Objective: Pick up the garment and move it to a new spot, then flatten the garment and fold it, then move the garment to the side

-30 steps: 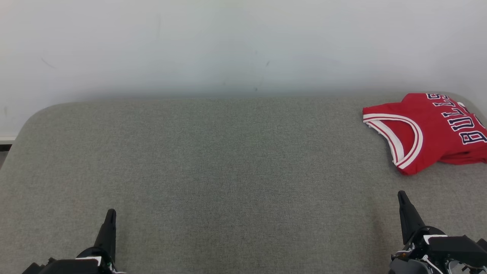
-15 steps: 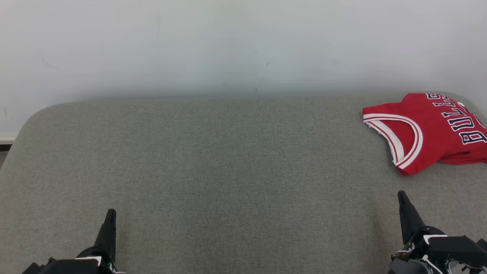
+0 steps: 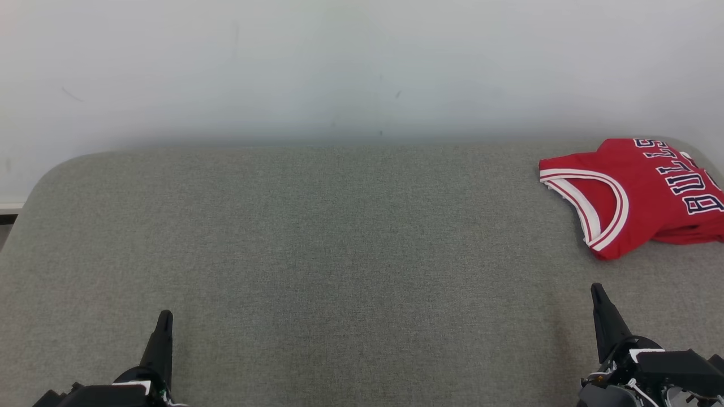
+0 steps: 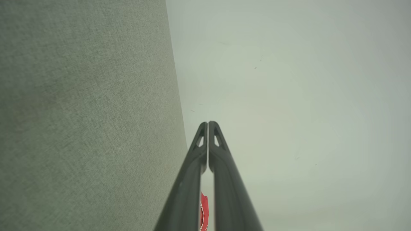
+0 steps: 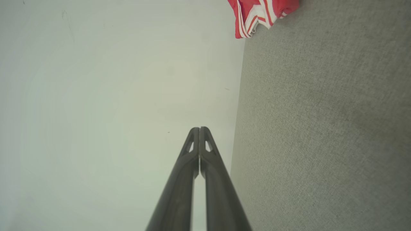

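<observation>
Nothing has moved: left pincer [image 3: 164, 314] and right pincer [image 3: 595, 288] stay closed, empty; red garment [image 3: 645, 203] reads "BULLS".

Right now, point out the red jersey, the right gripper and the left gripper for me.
red jersey [image 3: 650, 217], head view, red cloth beside the white-trimmed armhole.
right gripper [image 3: 597, 290], head view, tips of its shut fingers.
left gripper [image 3: 165, 315], head view, tips of its shut fingers.
</observation>
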Tool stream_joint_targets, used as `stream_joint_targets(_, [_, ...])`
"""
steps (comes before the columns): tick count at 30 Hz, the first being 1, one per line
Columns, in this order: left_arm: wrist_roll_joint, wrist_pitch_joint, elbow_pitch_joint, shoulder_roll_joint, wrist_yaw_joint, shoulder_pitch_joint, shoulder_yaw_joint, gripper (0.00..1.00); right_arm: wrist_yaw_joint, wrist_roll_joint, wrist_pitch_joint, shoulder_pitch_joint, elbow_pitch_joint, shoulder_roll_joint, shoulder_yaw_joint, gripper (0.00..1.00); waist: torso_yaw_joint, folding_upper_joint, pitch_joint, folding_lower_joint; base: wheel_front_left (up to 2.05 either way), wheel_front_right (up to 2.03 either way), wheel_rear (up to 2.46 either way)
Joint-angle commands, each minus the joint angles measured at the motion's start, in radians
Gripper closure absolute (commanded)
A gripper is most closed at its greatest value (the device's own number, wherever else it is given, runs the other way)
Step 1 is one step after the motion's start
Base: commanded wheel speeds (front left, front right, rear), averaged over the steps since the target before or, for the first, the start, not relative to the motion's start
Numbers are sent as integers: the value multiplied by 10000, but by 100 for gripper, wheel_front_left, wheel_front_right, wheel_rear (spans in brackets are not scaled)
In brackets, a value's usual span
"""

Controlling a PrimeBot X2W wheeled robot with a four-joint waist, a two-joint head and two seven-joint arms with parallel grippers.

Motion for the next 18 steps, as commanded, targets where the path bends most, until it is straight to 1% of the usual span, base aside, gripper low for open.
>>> stream_joint_targets(1, [-52,3,15,-20,-31,-90,24,100,-21,-7,13,-55,-8,16,-32,100,0,0,0,0,0,0,0])
stream_joint_targets(18, [-52,4,14,-20,-31,-90,26,100,-21,-30,33,-55,-6,27,-42,100,0,0,0,0,0,0,0])
